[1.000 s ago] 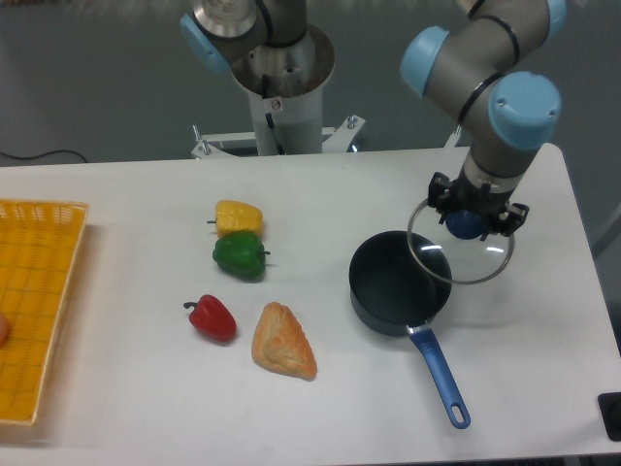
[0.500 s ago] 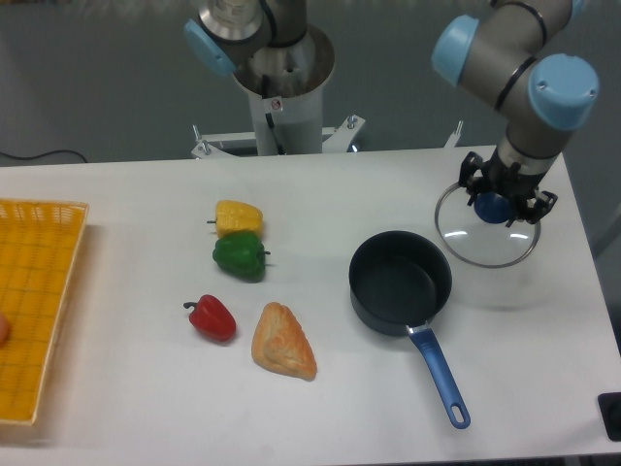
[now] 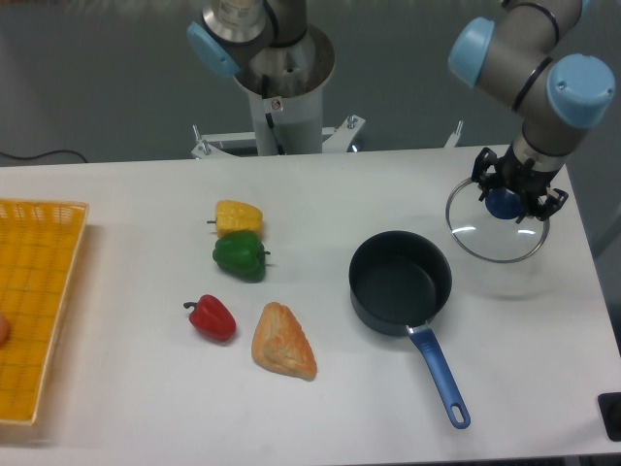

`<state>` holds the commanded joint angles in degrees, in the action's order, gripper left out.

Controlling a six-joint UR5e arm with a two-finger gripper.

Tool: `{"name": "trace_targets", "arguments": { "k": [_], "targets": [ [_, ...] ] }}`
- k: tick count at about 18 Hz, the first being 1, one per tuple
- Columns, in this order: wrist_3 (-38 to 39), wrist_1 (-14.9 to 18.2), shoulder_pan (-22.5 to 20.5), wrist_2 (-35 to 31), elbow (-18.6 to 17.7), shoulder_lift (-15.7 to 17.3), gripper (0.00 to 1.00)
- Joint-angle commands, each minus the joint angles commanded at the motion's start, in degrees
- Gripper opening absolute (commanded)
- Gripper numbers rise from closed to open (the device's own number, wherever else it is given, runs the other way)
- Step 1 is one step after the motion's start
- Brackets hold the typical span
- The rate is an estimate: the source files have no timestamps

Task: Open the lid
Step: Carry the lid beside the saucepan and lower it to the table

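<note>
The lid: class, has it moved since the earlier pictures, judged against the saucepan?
Yes. The lid, held by its blue knob in the gripper, has moved right and away from the saucepan, which it overlapped before; now it is clear of the rim.

The yellow basket (image 3: 39, 291) runs off the left edge.

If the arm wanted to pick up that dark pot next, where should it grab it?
Probably by the long blue handle of the saucepan, coming straight down with the jaws across its narrow width. It sticks out toward the table's front edge, clear of other items; the round body looks too wide.
</note>
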<state>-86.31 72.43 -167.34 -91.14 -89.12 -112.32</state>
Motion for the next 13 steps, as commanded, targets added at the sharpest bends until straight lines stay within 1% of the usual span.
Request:
{"name": "trace_targets", "arguments": {
  "k": [3, 5, 9, 13],
  "targets": [
    [0.0, -3.1, -0.1, 0.0, -0.5, -1.4, 0.37],
    [0.0, -4.4, 0.0, 0.0, -0.7, -2.1, 0.37],
    [0.1, -5.3, -0.1, -0.1, -1.3, -2.9, 0.37],
    [0.2, -5.3, -0.1, -0.1, -1.6, -3.3, 0.37]
  ]
}}
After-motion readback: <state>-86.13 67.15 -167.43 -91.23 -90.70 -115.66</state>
